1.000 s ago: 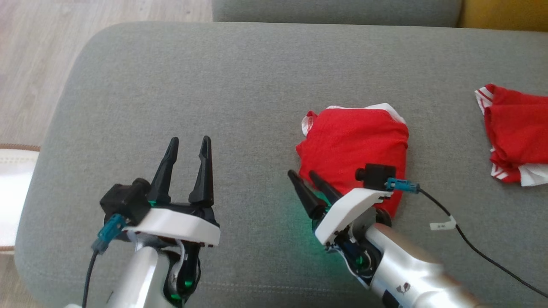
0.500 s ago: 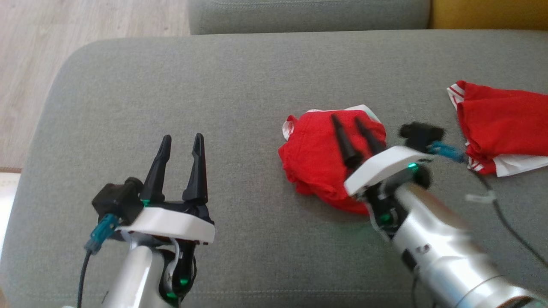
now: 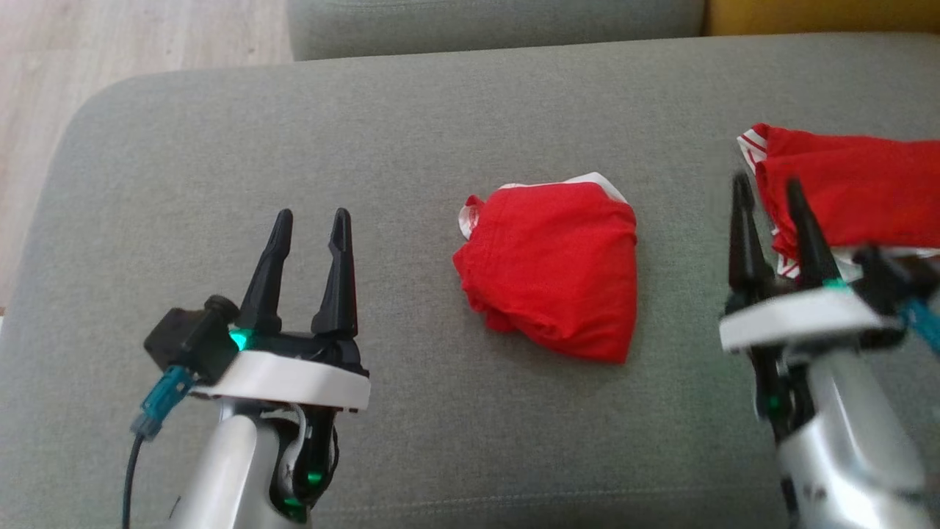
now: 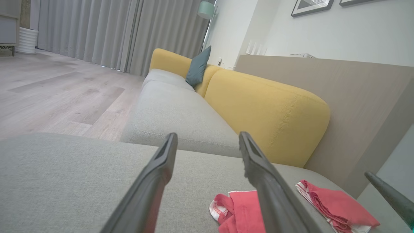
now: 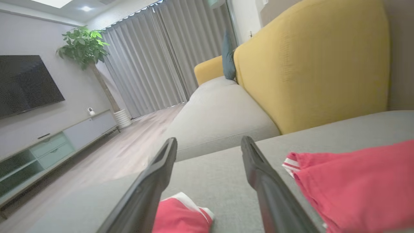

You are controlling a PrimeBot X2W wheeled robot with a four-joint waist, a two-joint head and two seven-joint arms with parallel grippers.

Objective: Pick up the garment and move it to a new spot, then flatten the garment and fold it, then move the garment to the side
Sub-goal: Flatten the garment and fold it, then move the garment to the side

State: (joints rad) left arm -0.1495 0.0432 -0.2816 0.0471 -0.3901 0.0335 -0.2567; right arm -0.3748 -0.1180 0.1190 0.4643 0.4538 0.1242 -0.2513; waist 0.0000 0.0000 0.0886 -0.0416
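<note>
A red garment (image 3: 547, 268) with white trim lies folded in a compact bundle in the middle of the grey sofa cushion (image 3: 411, 132). It also appears low in the left wrist view (image 4: 239, 210) and the right wrist view (image 5: 178, 215). My left gripper (image 3: 312, 214) hovers open to the bundle's left, nothing between its fingers (image 4: 208, 134). My right gripper (image 3: 767, 181) stands open to the bundle's right and clear of it, with its empty fingers (image 5: 208, 138) beside a second red piece.
A second red cloth (image 3: 852, 195) with white stripes lies folded at the cushion's right, close to my right fingertips (image 5: 355, 184). Yellow backrest (image 4: 265, 110) behind; another grey seat (image 3: 492, 22) beyond. Wooden floor (image 3: 110, 44) off the cushion's left edge.
My right gripper swung from the folded garment's near left corner, across it, to the right beside the second red cloth. The head camera shifted. The left arm has stayed put.
</note>
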